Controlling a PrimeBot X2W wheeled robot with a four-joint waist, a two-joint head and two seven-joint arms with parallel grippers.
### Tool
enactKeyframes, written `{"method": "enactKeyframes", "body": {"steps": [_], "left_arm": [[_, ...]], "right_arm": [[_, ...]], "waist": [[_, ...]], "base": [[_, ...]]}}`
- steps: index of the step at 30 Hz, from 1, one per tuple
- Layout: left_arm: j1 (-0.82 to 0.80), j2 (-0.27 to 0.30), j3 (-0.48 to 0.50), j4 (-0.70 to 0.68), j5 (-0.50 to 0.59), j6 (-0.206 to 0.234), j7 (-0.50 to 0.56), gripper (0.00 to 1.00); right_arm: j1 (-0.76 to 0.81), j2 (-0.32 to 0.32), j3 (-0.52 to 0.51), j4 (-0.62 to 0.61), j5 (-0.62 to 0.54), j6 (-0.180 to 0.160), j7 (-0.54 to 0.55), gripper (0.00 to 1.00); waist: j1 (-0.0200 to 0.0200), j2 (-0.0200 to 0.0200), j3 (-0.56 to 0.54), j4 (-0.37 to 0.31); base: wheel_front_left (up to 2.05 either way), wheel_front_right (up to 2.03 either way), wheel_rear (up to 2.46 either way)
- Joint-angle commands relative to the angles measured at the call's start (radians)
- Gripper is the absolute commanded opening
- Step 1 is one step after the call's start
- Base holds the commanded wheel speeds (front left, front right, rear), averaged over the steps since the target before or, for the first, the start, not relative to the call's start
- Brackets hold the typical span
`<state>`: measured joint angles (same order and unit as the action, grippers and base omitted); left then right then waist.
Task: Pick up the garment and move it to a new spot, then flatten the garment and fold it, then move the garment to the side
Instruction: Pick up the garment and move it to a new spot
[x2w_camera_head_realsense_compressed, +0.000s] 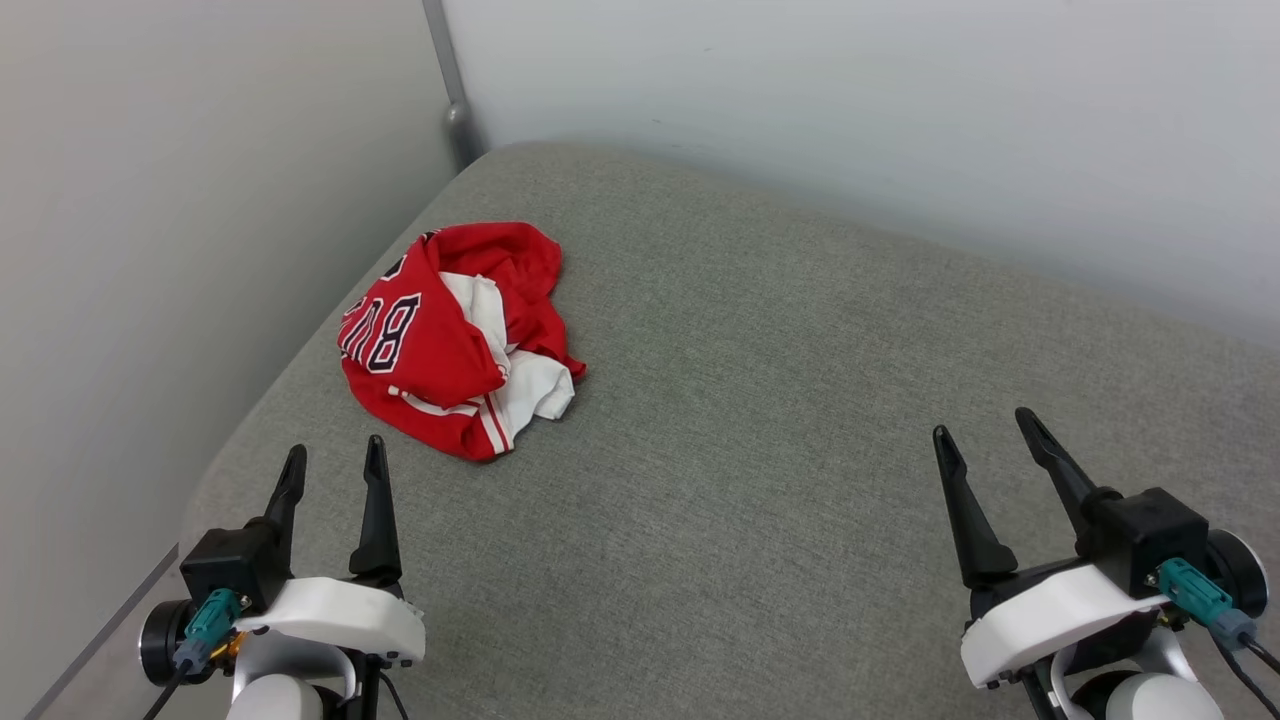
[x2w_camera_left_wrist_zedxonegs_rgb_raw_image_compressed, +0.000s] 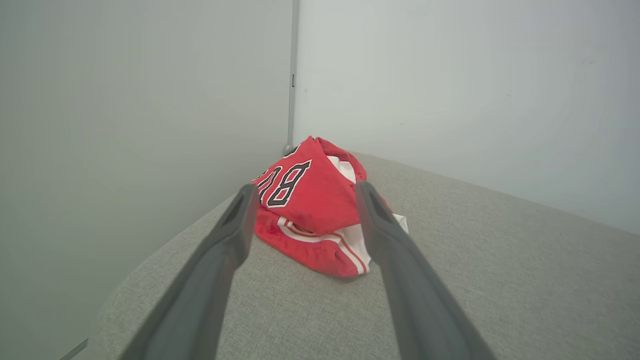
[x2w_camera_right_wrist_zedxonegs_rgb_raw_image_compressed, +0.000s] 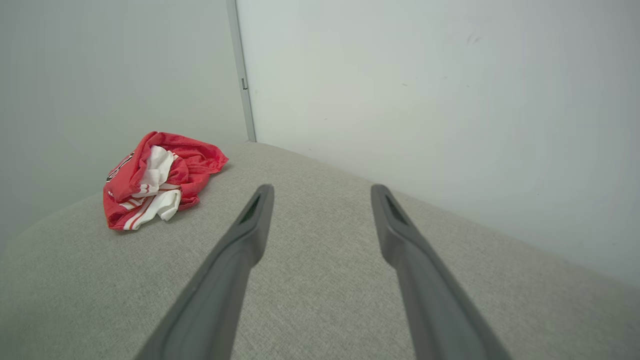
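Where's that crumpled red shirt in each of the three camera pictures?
Head view: shirt left of centre, beyond the left hand.
Left wrist view: shirt dead centre, seen between the fingers.
Right wrist view: shirt at the left.
Shared landmark: the corner post behind it.

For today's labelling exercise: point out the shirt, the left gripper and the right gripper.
shirt (x2w_camera_head_realsense_compressed: 430, 350), head view, red printed panel.
left gripper (x2w_camera_head_realsense_compressed: 336, 446), head view, midway between fingertips.
right gripper (x2w_camera_head_realsense_compressed: 982, 422), head view, midway between fingertips.
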<state>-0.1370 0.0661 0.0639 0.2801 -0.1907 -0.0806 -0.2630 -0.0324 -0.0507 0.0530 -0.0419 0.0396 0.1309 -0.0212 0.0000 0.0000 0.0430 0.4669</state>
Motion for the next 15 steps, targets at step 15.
{"method": "enactKeyframes", "body": {"steps": [15], "left_arm": [[-0.051,0.002,0.026,0.000,-0.005,-0.003,-0.003,1.00]], "right_arm": [[-0.039,0.001,-0.002,-0.001,0.003,0.000,-0.006,1.00]], "waist": [[0.0000,0.0000,0.039,-0.022]], "base": [[0.00,0.00,0.00]]}}
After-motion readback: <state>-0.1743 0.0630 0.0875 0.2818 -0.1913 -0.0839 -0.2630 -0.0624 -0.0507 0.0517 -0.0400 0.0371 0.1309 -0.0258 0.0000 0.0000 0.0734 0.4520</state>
